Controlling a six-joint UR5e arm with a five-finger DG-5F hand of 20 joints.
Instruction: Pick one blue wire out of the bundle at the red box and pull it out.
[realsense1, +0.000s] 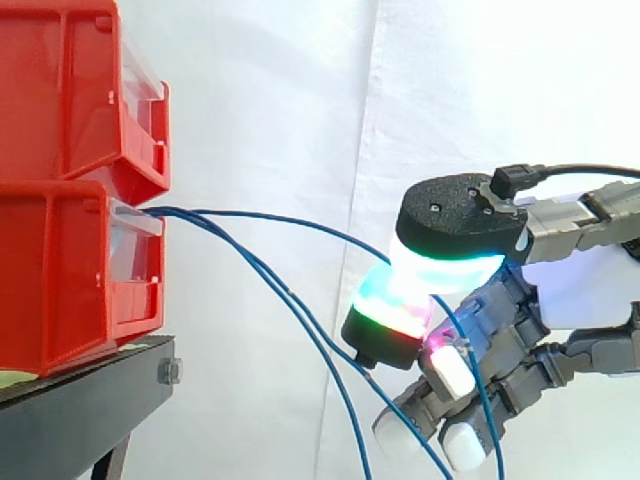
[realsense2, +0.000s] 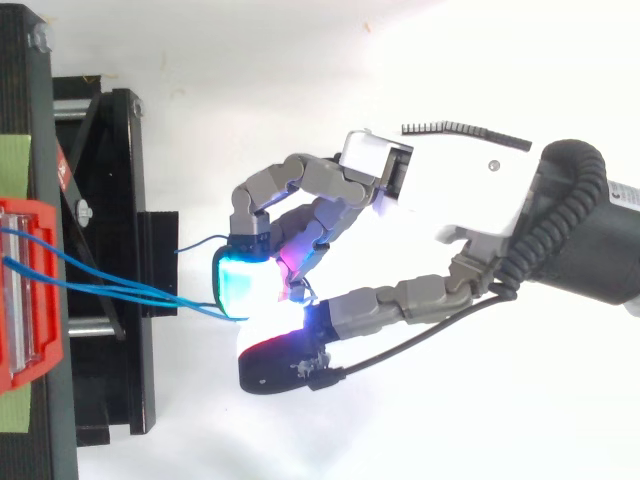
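- The hand (realsense1: 585, 290) comes in from the right, its palm well apart from the red boxes.
- Two of its fingertips (realsense1: 392, 300) are pressed together, glowing cyan, green and red, with one blue wire (realsense1: 270, 216) pinched between them; the other fingers curl underneath with white tips.
- The held wire runs in a shallow arc from the front of the lower red box (realsense1: 60, 280) rightward to the pinch.
- The remaining blue wires (realsense2: 170, 297) leave the same box front and droop down and right, passing below the hand in the side view.
- From above, the wires fan out at the box and draw close together just left of the glowing tips.
- An upper red box (realsense1: 60, 90) sits on the lower one; both rest on a black stand (realsense1: 90, 395) at the left.
- A white curtain (realsense1: 280, 100) hangs behind.
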